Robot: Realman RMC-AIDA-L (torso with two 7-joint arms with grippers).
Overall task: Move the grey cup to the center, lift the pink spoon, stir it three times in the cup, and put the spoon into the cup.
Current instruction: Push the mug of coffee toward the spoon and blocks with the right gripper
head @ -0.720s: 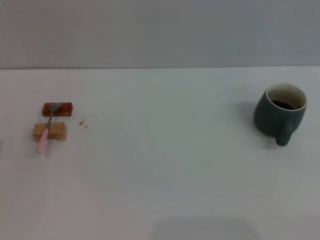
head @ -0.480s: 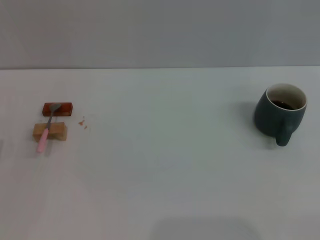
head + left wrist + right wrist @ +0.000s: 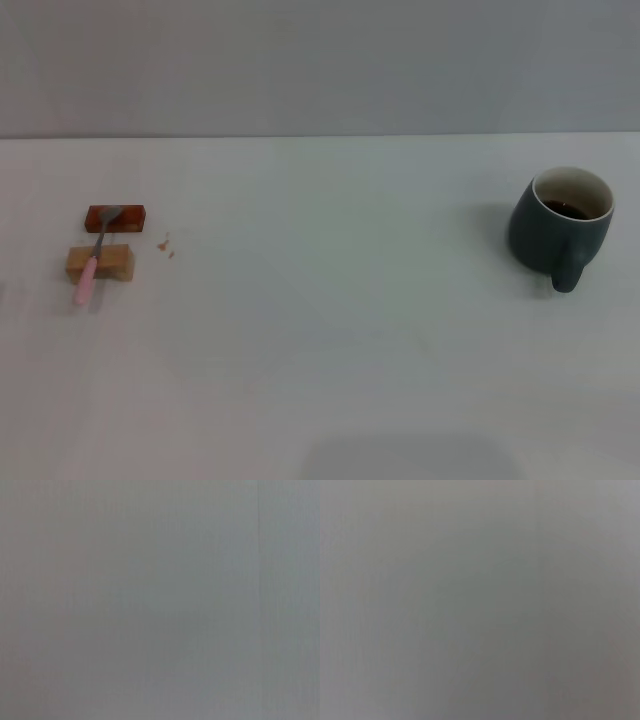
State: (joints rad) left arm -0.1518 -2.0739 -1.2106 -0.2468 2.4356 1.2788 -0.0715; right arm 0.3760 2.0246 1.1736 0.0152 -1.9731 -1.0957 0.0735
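The grey cup [image 3: 556,226] stands upright at the right side of the white table, its loop handle [image 3: 568,271] turned toward me and dark liquid inside. The pink spoon [image 3: 93,262] lies at the left side, its grey bowl resting on a reddish-brown block [image 3: 115,217] and its pink handle across a tan block [image 3: 100,263]. Neither gripper shows in the head view. Both wrist views show only a plain grey surface.
The white table [image 3: 330,330] runs from the grey back wall to the near edge. A few small reddish crumbs [image 3: 166,246] lie just right of the blocks. A faint shadow falls on the table at the bottom middle.
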